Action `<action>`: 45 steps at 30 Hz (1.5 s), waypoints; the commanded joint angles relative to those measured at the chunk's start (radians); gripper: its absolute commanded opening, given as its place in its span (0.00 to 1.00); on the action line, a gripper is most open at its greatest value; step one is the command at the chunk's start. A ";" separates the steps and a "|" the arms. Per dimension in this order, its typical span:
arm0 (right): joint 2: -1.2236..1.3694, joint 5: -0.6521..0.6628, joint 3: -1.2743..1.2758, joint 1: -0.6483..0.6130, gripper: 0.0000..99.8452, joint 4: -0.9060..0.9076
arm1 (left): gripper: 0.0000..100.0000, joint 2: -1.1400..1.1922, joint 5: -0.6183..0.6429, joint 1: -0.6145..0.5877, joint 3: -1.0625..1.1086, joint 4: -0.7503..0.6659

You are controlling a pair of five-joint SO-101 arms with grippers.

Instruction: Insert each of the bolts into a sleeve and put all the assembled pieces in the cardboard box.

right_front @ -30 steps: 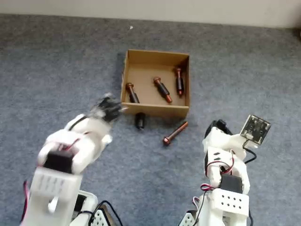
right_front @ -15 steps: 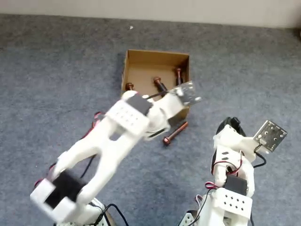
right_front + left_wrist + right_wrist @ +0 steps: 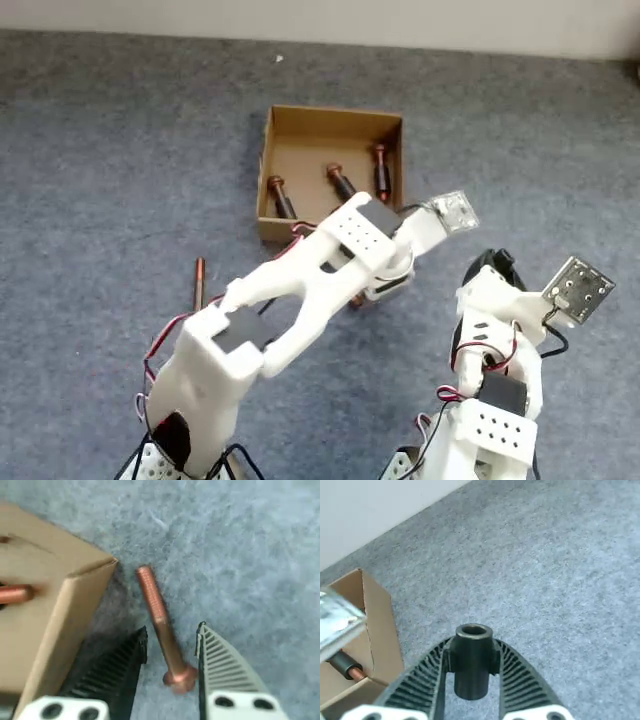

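A copper bolt point(image 3: 155, 605) lies on the grey carpet just off a front corner of the cardboard box point(image 3: 60, 610). My left gripper point(image 3: 172, 628) hangs over it, open, one finger on each side of the shank near the head. My right gripper point(image 3: 471, 652) is shut on a black sleeve point(image 3: 471, 670), held upright with its bore facing up, in front of the box to the right. In the high view the box point(image 3: 335, 113) holds three bolts in sleeves point(image 3: 340, 182). The left arm point(image 3: 330, 265) hides the carpet in front of the box.
Another loose copper bolt point(image 3: 199, 283) lies on the carpet left of the box. The right arm point(image 3: 490, 340) stands at the front right. Open carpet surrounds the box at the back and on both sides.
My left arm has swung from the left of the box across its front to the bolt at the front right corner. A bolt on the left carpet has come into sight. The right arm shifted slightly.
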 commanded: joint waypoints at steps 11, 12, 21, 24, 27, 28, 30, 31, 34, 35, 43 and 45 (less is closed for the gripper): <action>-0.022 -0.005 -0.010 0.012 0.00 -0.033 | 0.00 0.128 0.110 -0.016 -0.245 0.201; -0.022 -0.005 -0.010 0.012 0.00 -0.033 | 0.00 0.117 0.112 -0.025 -0.271 0.238; -0.022 -0.005 -0.010 0.010 0.00 -0.033 | 0.01 -0.145 0.304 -0.163 -0.341 0.370; -0.022 -0.005 -0.010 0.010 0.00 -0.033 | 0.01 -0.232 0.353 -0.185 -0.343 0.420; -0.022 -0.005 -0.010 0.010 0.00 -0.033 | 0.01 -0.308 0.489 -0.217 -0.343 0.468; -0.022 -0.005 -0.010 0.010 0.00 -0.033 | 0.01 -0.329 0.542 -0.231 -0.343 0.483; -0.022 -0.005 -0.010 0.010 0.00 -0.033 | 0.01 -0.358 0.629 -0.262 -0.341 0.514; -0.022 -0.005 -0.010 0.010 0.00 -0.033 | 0.01 -0.371 0.657 -0.286 -0.341 0.526; -0.022 -0.005 -0.010 0.010 0.00 -0.033 | 0.01 -0.395 0.720 -0.369 -0.341 0.531; -0.022 -0.005 -0.010 0.010 0.00 -0.033 | 0.01 -0.401 0.743 -0.395 -0.337 0.532; -0.022 -0.005 -0.010 0.007 0.00 -0.033 | 0.01 -0.444 1.249 -0.579 -0.148 0.531; -0.022 -0.005 -0.008 0.007 0.00 -0.033 | 0.01 -0.447 1.301 -0.584 -0.097 0.535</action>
